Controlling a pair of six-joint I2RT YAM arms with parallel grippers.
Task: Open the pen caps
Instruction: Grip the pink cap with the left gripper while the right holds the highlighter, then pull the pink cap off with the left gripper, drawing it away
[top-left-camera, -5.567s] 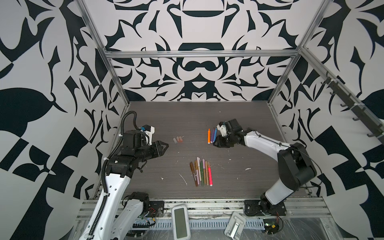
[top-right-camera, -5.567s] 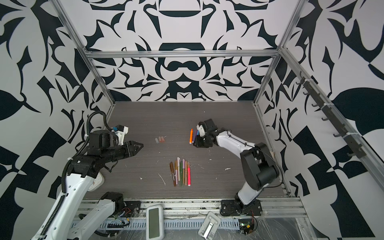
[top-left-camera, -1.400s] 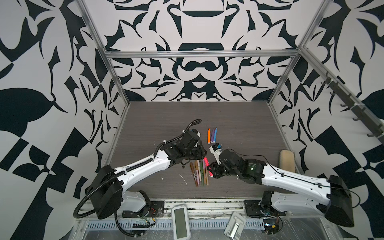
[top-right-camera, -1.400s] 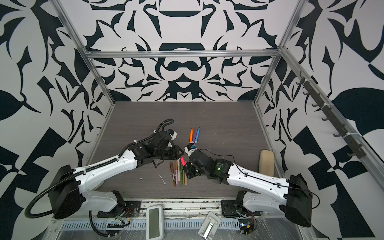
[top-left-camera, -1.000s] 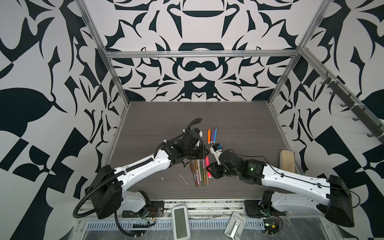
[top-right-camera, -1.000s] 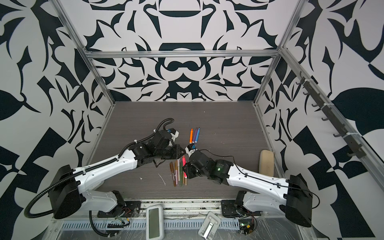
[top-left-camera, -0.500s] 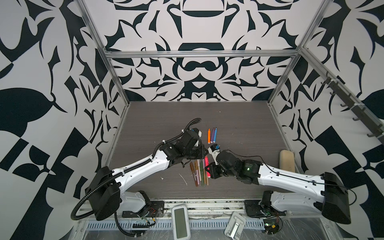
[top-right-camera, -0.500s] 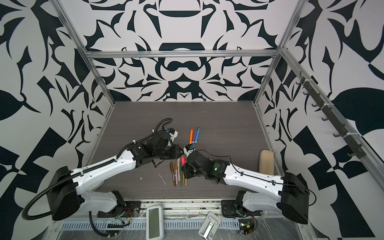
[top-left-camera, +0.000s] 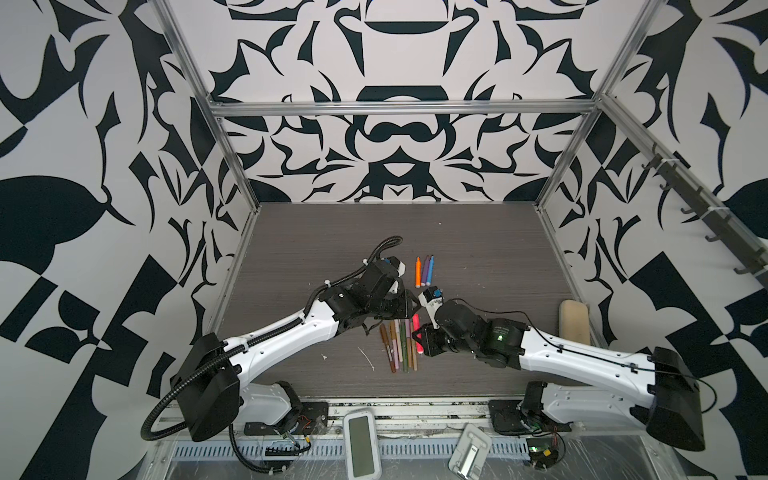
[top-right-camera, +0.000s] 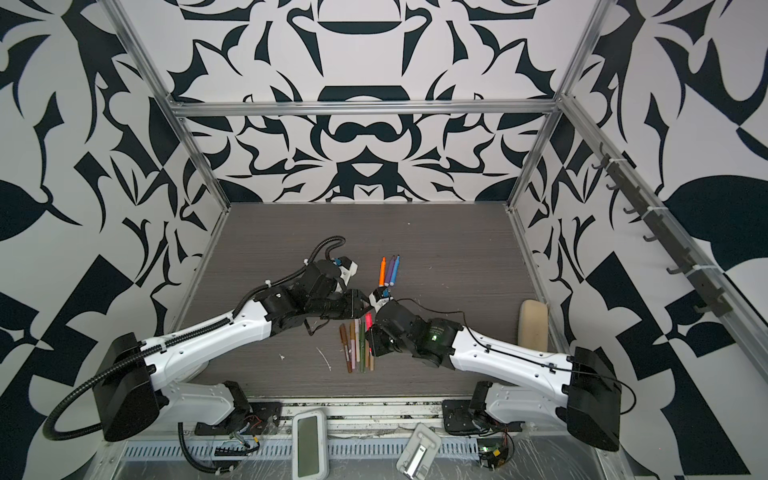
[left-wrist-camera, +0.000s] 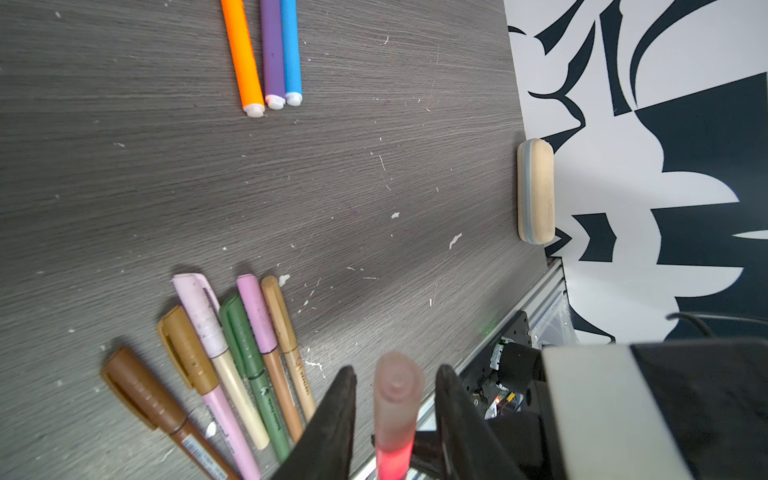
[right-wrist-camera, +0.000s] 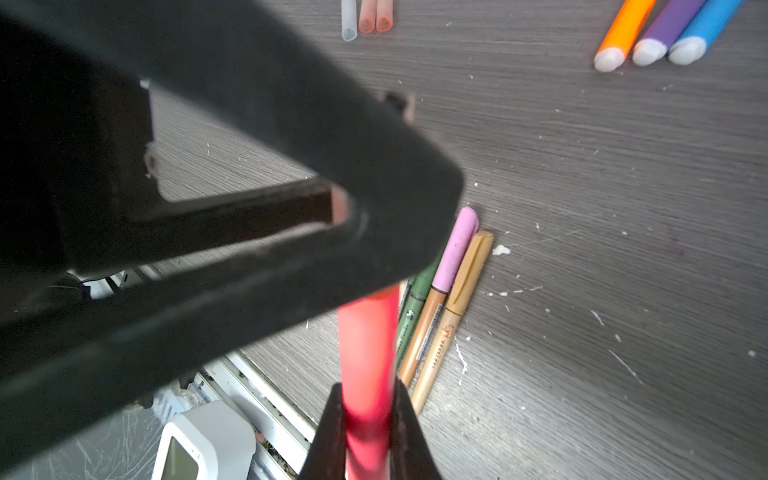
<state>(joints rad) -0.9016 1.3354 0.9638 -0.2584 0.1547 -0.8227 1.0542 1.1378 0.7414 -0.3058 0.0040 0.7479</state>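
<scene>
My right gripper (right-wrist-camera: 368, 415) is clamped on the pink-red pen (right-wrist-camera: 365, 345), held beside the capped pens (top-left-camera: 399, 345) near the desk's (top-left-camera: 478, 257) front edge. My left gripper (left-wrist-camera: 397, 374) stands slightly parted around its translucent cap (left-wrist-camera: 397, 399), fingers clear of it.

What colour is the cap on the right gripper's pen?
The cap on the red pen is translucent pink; clearest in the left wrist view.

White-shelled arms (top-left-camera: 282, 336) with black joint housings (top-left-camera: 673, 395); corrugated black conduit (top-left-camera: 144, 428) loops along the left one.
</scene>
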